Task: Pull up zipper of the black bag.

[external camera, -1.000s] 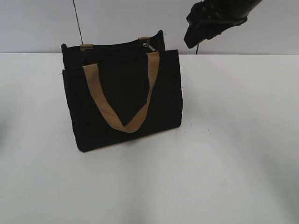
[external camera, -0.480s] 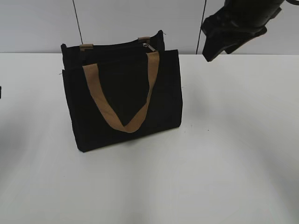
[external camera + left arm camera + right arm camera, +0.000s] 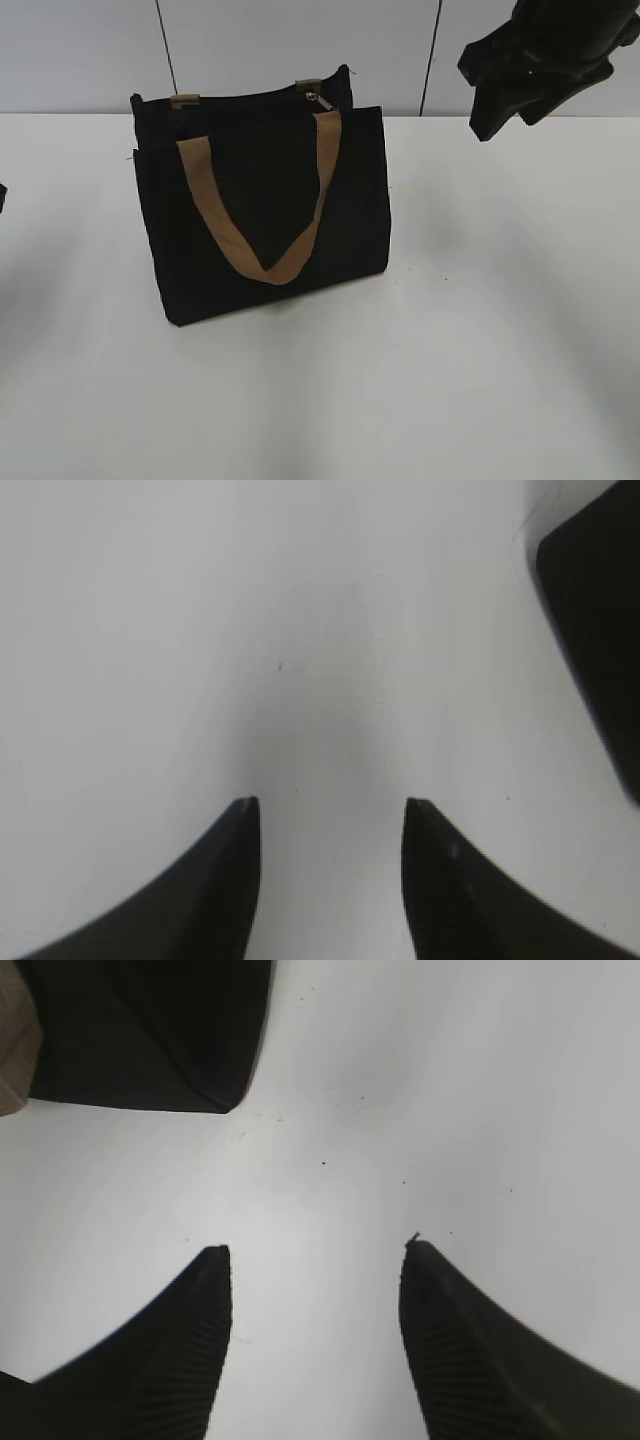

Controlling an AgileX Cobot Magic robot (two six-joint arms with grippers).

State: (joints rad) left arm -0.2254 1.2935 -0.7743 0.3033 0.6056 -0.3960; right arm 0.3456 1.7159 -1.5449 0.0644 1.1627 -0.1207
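Right hand (image 3: 500, 105) has shifted right and slightly down across the last second, away from the bag top, now hanging high at the upper right of the exterior view. Its fingers are spread well apart in the right wrist view (image 3: 315, 1280), nothing between them, only bare white surface (image 3: 450, 1110) below. Left hand (image 3: 330, 825) is likewise parted and empty, hovering over the surface; in the exterior view only a dark sliver shows at the left edge.

Black bag (image 3: 260, 210) stands upright left of centre, unmoved, one tan strap handle (image 3: 262, 215) drooping in a V over the front panel. Zipper (image 3: 316, 98) sits on the top zip line near the bag's right end, silver slider just above the right strap root. Zip line runs roughly left-right along the top edge.

Key relation: zipper lies left of and below the right hand, well apart. Right hand looks the nearer one, since the slider is at the bag's right end; left hand is off past the bag's left side. Bag corner shows in both wrist views (image 3: 140, 1030) (image 3: 600, 640), zipper in neither.

Bag contents: cannot tell, the top opening isn't visible from this angle. Pull not yet begun, judging by both hands empty.
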